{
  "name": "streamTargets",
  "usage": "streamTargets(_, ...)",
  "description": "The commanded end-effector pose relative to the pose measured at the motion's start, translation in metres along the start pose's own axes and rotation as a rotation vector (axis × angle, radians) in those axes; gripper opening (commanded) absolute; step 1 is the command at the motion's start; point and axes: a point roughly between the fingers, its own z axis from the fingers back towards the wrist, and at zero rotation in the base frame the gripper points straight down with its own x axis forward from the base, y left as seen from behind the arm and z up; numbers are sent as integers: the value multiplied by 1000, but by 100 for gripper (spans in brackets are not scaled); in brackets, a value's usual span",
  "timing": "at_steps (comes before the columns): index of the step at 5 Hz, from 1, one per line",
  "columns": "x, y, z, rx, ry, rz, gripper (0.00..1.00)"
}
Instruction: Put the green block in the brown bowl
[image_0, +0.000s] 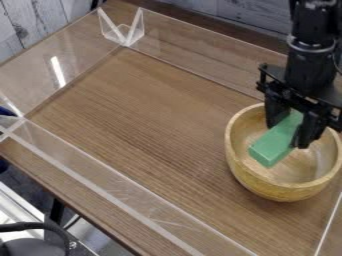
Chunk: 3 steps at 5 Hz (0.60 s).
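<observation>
Wooden table (134, 110), end effector (297, 122) gripping green block (275, 144) inside brown bowl (254, 172)

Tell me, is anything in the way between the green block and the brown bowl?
No, nothing visible is. The gripper holds the green block tilted, right over the hollow of the brown bowl, with its low end already down inside the rim.

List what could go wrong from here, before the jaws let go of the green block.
1. The block hangs tilted in the gripper, low end toward the bowl's near wall. Released like this, it could tip or bounce against that wall rather than settle flat.
2. The gripper is already down inside the rim; going lower might press the block into the bowl and shove or tip it.
3. The bowl sits near the clear wall at the table edge, so a shove could knock it against that.
</observation>
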Motion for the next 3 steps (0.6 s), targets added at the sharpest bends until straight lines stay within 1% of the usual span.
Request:
streamTargets(1,5,-5,7,-7,-37,-12,0)
streamTargets(3,3,-7,-1,-13,-24,-16,0)
